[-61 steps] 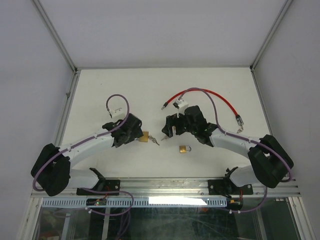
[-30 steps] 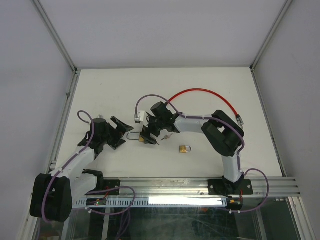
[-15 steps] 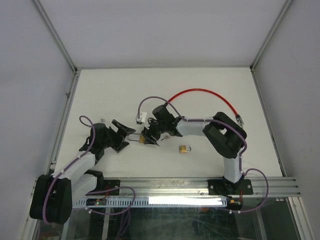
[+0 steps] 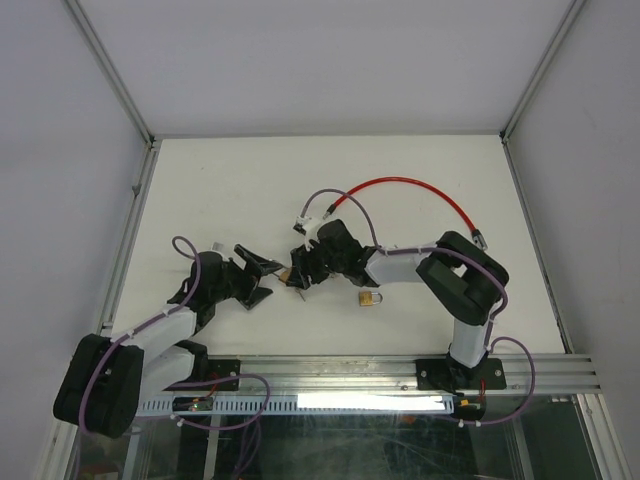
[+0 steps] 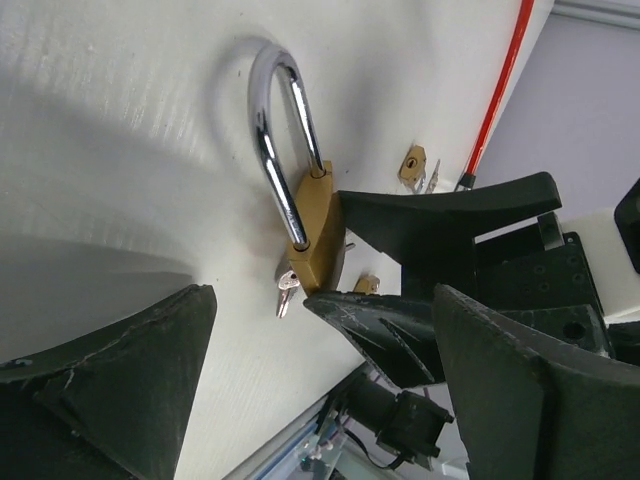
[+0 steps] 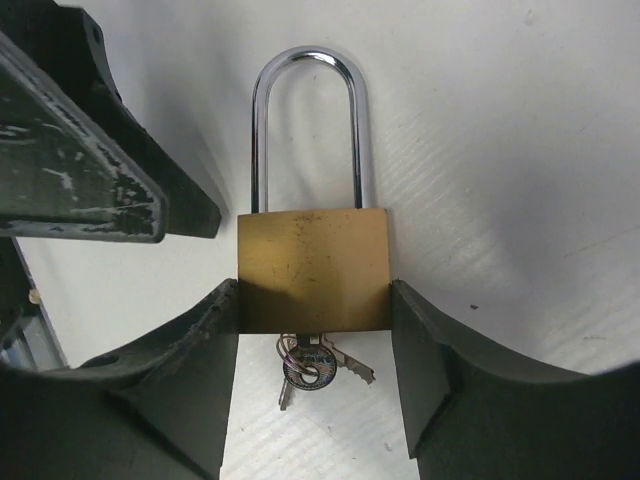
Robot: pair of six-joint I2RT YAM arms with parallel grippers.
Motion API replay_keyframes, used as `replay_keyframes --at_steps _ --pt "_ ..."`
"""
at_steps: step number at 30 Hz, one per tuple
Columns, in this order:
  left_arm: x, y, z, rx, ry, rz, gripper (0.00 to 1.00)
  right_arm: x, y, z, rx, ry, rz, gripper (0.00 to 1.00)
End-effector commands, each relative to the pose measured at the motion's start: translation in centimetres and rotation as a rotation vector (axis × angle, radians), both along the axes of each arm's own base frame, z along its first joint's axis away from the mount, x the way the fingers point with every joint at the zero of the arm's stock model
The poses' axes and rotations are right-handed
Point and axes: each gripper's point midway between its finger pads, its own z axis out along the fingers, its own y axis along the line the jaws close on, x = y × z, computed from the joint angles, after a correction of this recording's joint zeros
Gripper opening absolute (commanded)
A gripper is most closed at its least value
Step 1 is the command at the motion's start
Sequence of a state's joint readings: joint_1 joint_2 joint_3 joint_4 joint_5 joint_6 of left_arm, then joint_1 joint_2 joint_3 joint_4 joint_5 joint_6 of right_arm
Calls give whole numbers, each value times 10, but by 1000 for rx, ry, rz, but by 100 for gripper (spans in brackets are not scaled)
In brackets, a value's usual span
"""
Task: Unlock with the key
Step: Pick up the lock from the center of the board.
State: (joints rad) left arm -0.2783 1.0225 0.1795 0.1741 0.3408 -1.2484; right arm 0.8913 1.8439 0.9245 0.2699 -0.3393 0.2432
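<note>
Pinches long-shackle brass padlock [image 6: 312,270] by body's two side edges with right gripper [image 6: 312,312], fingers partly closed on it. Is tilted, shackle end raised off white table [image 4: 200,180], left of small padlock [image 4: 370,298], near it. Carries key bunch [image 6: 312,365] at body's bottom end. Holds left gripper [image 4: 262,278] spread wide farther left of small padlock, tips near shackle, gripping nothing. Red cable [image 4: 410,185] beyond small padlock, well apart.

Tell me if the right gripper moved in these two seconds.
Yes: the right gripper shifted left, away from the small padlock, which stayed put.
</note>
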Motion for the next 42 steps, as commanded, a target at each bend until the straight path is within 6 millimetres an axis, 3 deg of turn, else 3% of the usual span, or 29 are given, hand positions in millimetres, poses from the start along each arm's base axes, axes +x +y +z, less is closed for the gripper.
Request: replay_keyframes --at_steps 1,16,18,26,31,36,42 --pt "12 -3 5 -44 -16 49 89 -4 9 18 97 55 -119 20" --pt "23 -21 -1 -74 12 54 57 -21 28 28 215 -16 -65 20" --pt "23 -23 -3 -78 19 55 50 -6 26 29 231 -6 -194 19" --pt "27 -34 5 -94 -35 27 24 7 28 46 334 -42 -275 21" --pt "36 -34 34 -80 -208 3 0 7 23 70 382 -79 -282 33" --pt "42 -30 78 -35 -482 -27 0 5 8 105 450 -115 -294 56" --pt "38 -26 136 25 -814 -64 0 -2 -21 145 549 -155 -289 68"
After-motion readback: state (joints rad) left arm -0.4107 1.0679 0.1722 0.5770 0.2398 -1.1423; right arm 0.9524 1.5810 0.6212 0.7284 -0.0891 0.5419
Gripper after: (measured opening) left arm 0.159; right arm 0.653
